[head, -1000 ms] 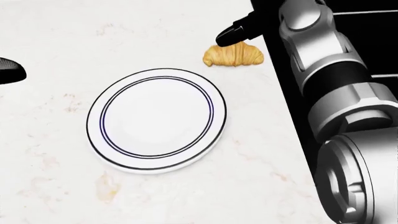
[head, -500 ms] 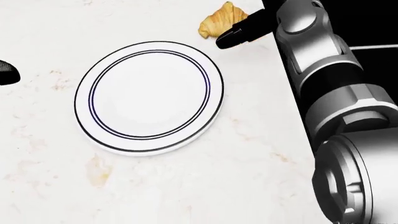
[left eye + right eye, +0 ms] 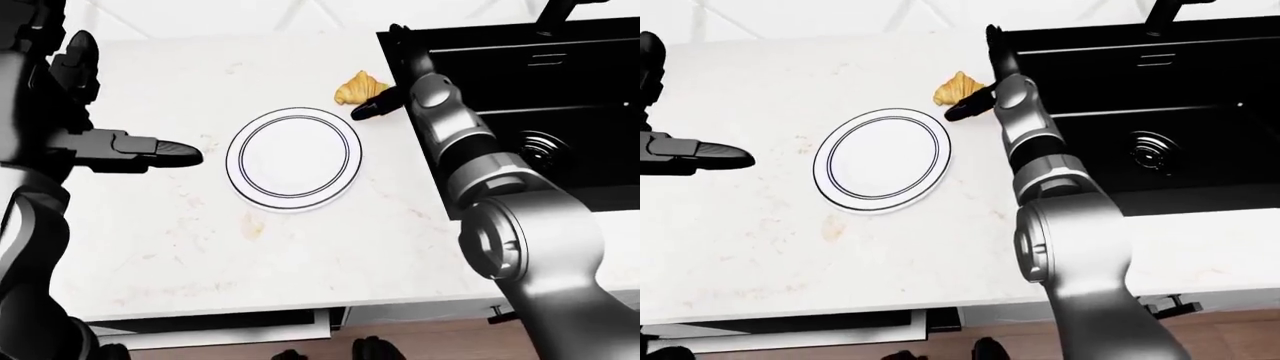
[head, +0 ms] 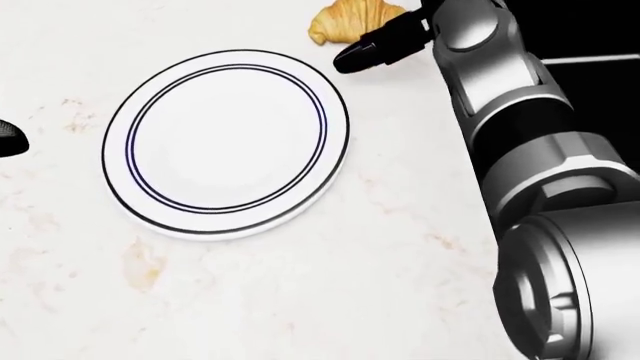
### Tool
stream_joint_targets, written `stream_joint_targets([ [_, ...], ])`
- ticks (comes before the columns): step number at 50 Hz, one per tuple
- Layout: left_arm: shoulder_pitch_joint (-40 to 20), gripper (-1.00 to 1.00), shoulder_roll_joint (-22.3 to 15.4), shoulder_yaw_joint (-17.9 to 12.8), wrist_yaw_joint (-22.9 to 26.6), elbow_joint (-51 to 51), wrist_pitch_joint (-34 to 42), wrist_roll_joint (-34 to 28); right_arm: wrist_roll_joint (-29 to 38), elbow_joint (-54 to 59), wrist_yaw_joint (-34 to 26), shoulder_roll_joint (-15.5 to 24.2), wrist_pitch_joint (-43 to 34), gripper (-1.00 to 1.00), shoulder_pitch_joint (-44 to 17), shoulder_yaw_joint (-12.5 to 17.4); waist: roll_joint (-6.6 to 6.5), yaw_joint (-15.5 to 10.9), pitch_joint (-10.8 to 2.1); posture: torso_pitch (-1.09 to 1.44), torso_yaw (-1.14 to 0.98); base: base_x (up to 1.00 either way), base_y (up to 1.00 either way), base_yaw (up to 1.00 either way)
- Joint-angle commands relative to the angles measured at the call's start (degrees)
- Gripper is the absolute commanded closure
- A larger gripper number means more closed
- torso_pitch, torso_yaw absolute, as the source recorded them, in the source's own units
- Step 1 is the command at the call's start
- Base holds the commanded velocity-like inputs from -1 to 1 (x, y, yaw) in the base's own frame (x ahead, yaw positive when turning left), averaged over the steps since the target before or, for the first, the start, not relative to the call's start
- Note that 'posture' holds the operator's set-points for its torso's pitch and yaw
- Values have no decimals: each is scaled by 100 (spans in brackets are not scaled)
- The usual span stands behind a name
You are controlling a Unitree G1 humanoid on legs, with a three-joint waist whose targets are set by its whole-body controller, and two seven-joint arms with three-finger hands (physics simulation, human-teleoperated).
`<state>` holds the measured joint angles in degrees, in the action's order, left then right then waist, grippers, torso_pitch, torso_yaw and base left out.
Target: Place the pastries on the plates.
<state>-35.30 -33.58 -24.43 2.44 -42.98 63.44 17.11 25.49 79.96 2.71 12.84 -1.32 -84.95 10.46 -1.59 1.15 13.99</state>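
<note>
A white marble-patterned stone countertop [image 3: 300,247] with faint tan veining fills most of the left-eye view, running from the upper left down to a straight edge near the bottom. Near the centre of that view lies a round white ceramic plate with thin dark rim rings [image 3: 292,157], bare inside. A golden-brown croissant [image 3: 357,88] rests directly on the stone just beyond the plate's upper right. A black rectangular sink basin [image 3: 540,105] is set into the countertop at the upper right.

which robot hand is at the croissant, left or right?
The right robot hand: its dark fingertip sits against the croissant, just right of the plate. The left robot hand hovers left of the plate, well clear of it.
</note>
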Motion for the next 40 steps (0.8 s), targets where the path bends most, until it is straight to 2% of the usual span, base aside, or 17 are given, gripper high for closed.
stream_joint_targets([
  [1,-117,-100,-106,-117,-14,-118,-150,-39,-3,-235,37,47,147,-72,-255,-4,-22,0,-220,31,0,0,0,0],
  [5,-95,-100,-117,-147,6,-125,-157,-35,1,-232,14,22,147,-55,-227,-10,-24,2,-216,31,0,0,0,0],
  [9,-35,-100,-134,-183,31,-143,-169,-37,-1,-232,-32,8,136,-21,-215,-11,-28,2,-218,31,0,0,0,0],
  [23,-163,-100,-208,-202,24,-73,-193,-13,130,-235,-157,4,137,23,-190,-91,-22,2,-232,31,0,0,0,0],
  [25,-89,-100,-220,-245,34,-101,-222,-10,156,-235,-155,7,143,39,-188,-103,-23,3,-234,31,0,0,0,0],
  [30,-45,-100,-256,-341,23,-157,-189,51,302,-234,-211,0,185,58,-151,-189,-37,7,-238,31,0,0,0,0],
  [32,-8,-100,-262,-357,11,-175,-191,63,395,-233,-227,-1,226,69,-143,-237,-39,6,-238,31,0,0,0,0],
  [34,21,-100,-282,-365,5,-195,-189,71,423,-233,-201,3,240,95,-155,-224,-42,7,-241,31,0,0,0,0],
  [35,22,-100,-280,-379,2,-211,-170,89,440,-233,-183,6,250,100,-157,-222,-44,7,-244,31,0,0,0,0],
  [40,17,-100,-315,-454,-7,-260,-105,170,460,-235,-13,30,322,100,-203,-177,-47,6,-244,31,0,0,0,0],
])
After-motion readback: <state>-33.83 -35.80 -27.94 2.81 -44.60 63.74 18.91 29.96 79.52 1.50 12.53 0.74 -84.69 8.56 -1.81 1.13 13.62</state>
